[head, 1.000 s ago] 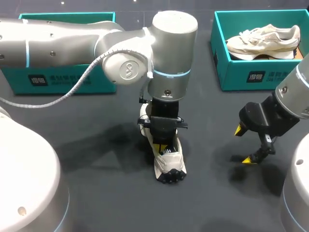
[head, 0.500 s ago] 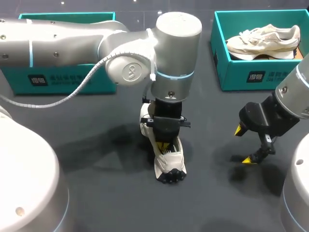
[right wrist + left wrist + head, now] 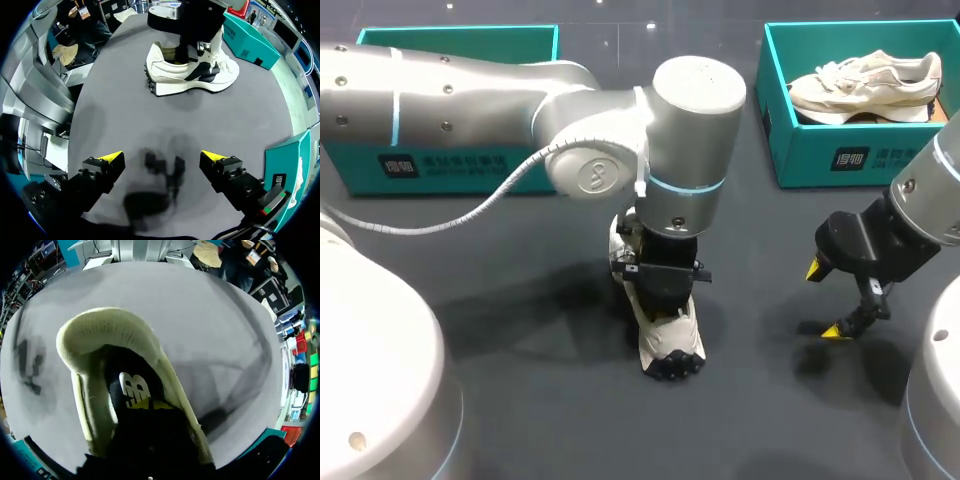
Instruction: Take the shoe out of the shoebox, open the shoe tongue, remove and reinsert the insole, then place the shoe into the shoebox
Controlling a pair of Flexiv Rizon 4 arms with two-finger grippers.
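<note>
The right gripper (image 3: 825, 300) hangs well above the table near its right edge, spread wide and holding nothing. At the table's middle the shoe (image 3: 670, 345) stands on its sole, pointing lengthwise at the near edge. The left gripper (image 3: 665, 290) has sunk deeper into the shoe's mouth over the last second, and the yellow that showed above the collar is now hidden from overhead. The left wrist view puts it down against the insole (image 3: 131, 387), but I cannot tell whether it has closed on it. I judge that the insole is being pushed down. Along the far edge, the left shoebox (image 3: 450, 165) waits, and the right shoebox (image 3: 820, 150) holds a second shoe (image 3: 865, 85).
</note>
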